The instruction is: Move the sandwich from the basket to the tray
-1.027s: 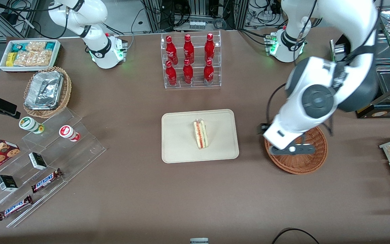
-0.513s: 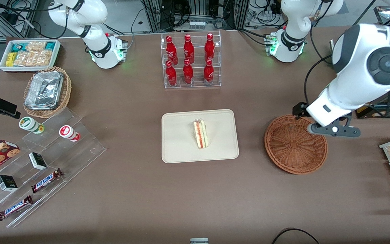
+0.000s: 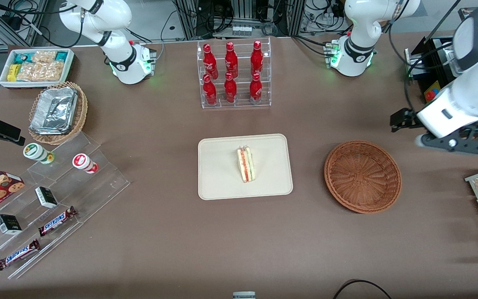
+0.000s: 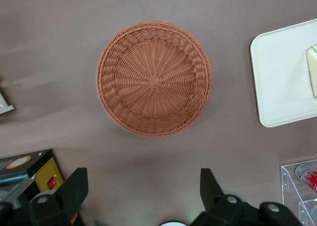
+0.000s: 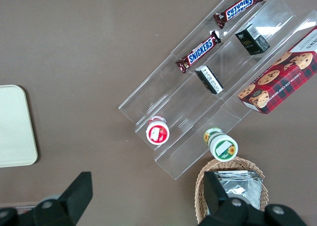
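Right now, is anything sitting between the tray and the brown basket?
No, just bare brown table between the tray and the basket, seen in the front view. The gripper hangs open, away from both.

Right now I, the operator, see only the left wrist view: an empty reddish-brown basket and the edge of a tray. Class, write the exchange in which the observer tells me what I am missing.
Operator: Is the sandwich fully on the tray?
Observer: Yes. The sandwich lies near the middle of the cream tray, cut edge up.
Operator: Where is my gripper?
Observer: The gripper hangs above the table at the working arm's end, clear of the basket, its fingers spread and empty.
Operator: What stands farther from the front camera than the tray?
Observer: A clear rack of red bottles.
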{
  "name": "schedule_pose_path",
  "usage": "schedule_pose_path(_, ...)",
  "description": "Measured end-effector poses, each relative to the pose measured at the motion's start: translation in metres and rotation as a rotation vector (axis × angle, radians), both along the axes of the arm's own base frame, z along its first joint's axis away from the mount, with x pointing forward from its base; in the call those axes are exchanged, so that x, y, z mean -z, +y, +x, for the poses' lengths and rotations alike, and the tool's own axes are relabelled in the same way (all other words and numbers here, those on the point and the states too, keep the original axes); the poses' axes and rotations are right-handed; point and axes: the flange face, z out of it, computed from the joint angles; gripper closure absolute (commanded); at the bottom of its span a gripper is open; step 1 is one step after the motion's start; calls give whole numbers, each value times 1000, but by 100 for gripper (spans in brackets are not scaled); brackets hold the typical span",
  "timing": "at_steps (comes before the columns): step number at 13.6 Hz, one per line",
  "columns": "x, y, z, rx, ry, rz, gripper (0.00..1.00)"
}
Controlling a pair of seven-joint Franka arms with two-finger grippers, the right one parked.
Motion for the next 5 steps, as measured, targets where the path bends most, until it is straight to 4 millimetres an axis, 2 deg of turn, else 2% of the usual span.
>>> schedule_pose_path(5, -23, 5, -16, -4, -14, 5, 0)
